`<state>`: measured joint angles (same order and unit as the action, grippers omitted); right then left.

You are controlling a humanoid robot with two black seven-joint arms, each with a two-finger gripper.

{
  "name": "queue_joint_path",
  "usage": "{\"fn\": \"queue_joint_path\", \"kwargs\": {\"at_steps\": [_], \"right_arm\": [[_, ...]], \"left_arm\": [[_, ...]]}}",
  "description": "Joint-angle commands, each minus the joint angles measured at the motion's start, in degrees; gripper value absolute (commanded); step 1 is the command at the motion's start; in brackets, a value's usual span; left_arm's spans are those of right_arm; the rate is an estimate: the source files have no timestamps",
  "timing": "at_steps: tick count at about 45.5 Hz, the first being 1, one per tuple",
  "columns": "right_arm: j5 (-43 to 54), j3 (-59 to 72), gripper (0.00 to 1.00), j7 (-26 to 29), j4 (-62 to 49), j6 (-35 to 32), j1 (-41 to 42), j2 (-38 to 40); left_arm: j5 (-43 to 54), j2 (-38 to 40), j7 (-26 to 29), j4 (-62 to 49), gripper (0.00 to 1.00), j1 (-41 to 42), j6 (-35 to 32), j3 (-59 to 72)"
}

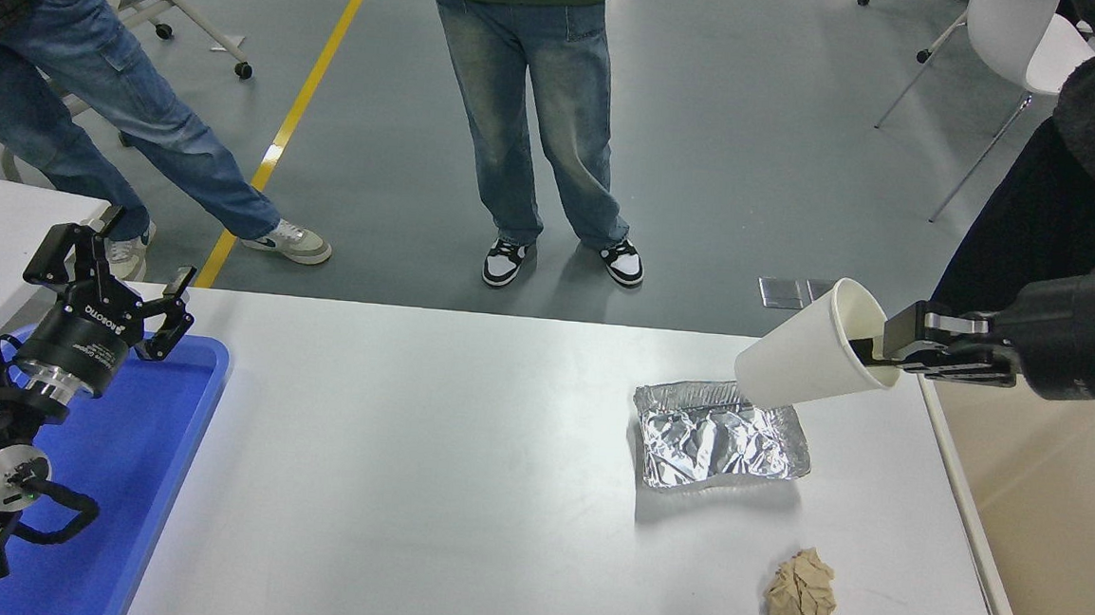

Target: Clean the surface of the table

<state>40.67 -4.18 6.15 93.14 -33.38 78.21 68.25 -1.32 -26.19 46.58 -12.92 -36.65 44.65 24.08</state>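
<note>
While our right end effector (873, 351) pinches the rim of a light, crushable paper cup (810, 362) above the tabletop (423, 471), we judge the flimsy foil tray (720, 437) best taken by its edge.

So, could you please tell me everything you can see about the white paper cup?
The white paper cup is plain, apparently paper, with a rolled rim and no visible print. It is lifted clear of the table surface, tilted on its side, mouth toward the right and base pointing lower left. The right gripper pinches its rim, one finger inside. It hangs above the foil tray's far right corner, near the beige bin.
</note>
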Motion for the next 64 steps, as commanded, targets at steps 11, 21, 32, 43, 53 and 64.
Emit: {"fn": "queue_joint_path", "kwargs": {"at_steps": [11, 21, 32, 43, 53, 64], "right_arm": [[1.2, 1.1, 0.0, -0.1, -9.9, 13.2, -5.5, 0.0], [1.9, 1.1, 0.0, -0.3, -17.8, 20.4, -10.4, -0.5], [1.3, 3.0, 0.0, -0.7, -25.3, 29.4, -14.8, -2.7], [1.0, 3.9, 0.0, -0.8, -35.7, 37.0, -20.9, -9.2], [1.1, 6.5, 0.0, -0.9, -50.4, 43.4, -26.4, -19.6], [0.9, 8.4, 0.0, -1.3, -63.2, 48.1, -30.7, -29.7]], "left_arm": [[0.0, 0.0, 0.0, 0.0, 1.0, 0.0, 0.0, 0.0], [0.0, 0.0, 0.0, 0.0, 1.0, 0.0, 0.0, 0.0], [0.0, 0.0, 0.0, 0.0, 1.0, 0.0, 0.0, 0.0], [0.0, 0.0, 0.0, 0.0, 1.0, 0.0, 0.0, 0.0], [0.0, 0.0, 0.0, 0.0, 1.0, 0.0, 0.0, 0.0], [0.0, 0.0, 0.0, 0.0, 1.0, 0.0, 0.0, 0.0]]}}
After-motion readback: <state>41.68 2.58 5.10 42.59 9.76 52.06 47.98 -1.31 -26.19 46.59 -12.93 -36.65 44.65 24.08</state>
